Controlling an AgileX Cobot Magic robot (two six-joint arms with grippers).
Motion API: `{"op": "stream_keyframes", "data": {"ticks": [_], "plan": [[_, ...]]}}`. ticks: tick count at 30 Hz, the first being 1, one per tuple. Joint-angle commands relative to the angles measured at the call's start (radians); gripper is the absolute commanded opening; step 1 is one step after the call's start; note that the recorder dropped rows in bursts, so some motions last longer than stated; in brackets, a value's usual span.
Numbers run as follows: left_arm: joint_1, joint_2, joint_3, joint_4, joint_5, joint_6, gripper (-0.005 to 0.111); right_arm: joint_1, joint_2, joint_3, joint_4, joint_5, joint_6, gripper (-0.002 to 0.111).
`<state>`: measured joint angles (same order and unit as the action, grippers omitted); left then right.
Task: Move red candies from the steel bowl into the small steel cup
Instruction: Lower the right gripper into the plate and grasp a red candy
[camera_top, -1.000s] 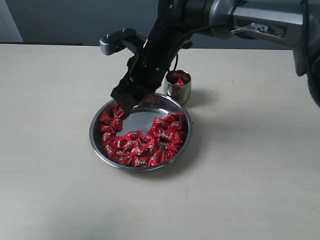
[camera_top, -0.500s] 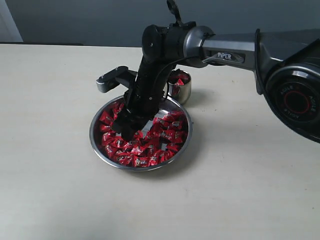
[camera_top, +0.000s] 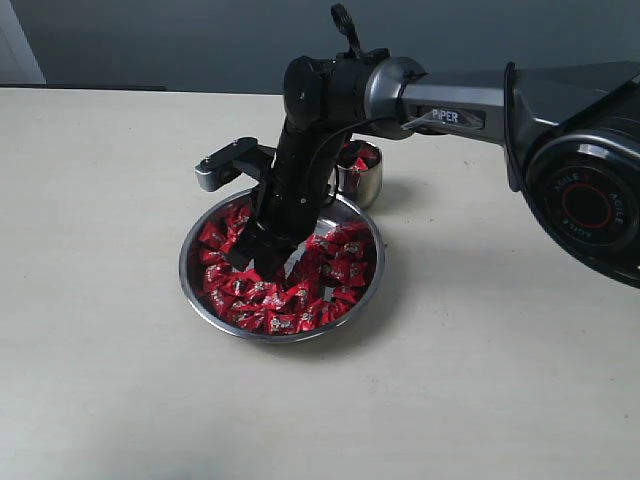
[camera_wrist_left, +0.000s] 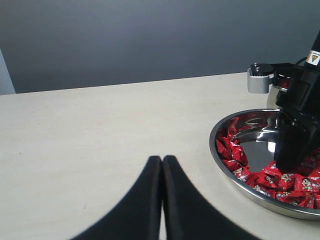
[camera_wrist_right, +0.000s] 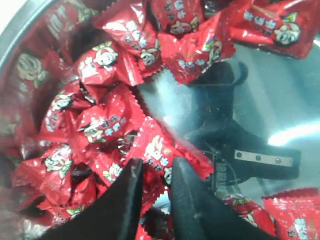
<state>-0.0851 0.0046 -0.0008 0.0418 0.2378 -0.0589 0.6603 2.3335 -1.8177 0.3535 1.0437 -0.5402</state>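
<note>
Inside the steel bowl (camera_wrist_right: 290, 80), the right pincer (camera_wrist_right: 156, 163) is closing among the red candies (camera_wrist_right: 153, 146).

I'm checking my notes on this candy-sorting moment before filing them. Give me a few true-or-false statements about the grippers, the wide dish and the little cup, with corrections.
1. The right gripper reaches down into the wide, shallow steel bowl, among the red-wrapped candies. True.
2. The small rounded steel cup is empty. False: red candies show inside it.
3. The left gripper has its jaws closed together over the bare table. True.
4. The cup stands inside the bowl. False: it stands on the table outside the bowl's rim.
5. The left gripper is also in the bowl. False: it is off to the side of the bowl, holding nothing.
</note>
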Motion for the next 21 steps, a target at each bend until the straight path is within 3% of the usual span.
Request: {"op": "stream_keyframes", "data": {"ticks": [1, 3, 7, 14, 18, 21], "plan": [[-0.007, -0.005, 0.001, 0.001, -0.006, -0.002, 0.000, 0.003, 0.001, -0.002, -0.010, -0.002, -0.007, 0.020], [-0.007, -0.005, 0.001, 0.001, -0.006, -0.002, 0.000, 0.003, 0.001, -0.002, -0.012, -0.002, -0.007, 0.018], [-0.007, -0.005, 0.001, 0.001, -0.006, -0.002, 0.000, 0.003, -0.010, -0.002, -0.041, -0.004, -0.005, -0.001], [-0.007, -0.005, 0.001, 0.001, -0.006, -0.002, 0.000, 0.003, -0.050, -0.002, -0.055, -0.047, -0.005, -0.001], [-0.007, -0.005, 0.001, 0.001, -0.006, -0.002, 0.000, 0.003, -0.053, -0.002, 0.027, -0.051, -0.005, -0.001], [-0.007, -0.005, 0.001, 0.001, -0.006, -0.002, 0.000, 0.005, -0.053, -0.002, 0.069, -0.053, -0.042, 0.011]]}}
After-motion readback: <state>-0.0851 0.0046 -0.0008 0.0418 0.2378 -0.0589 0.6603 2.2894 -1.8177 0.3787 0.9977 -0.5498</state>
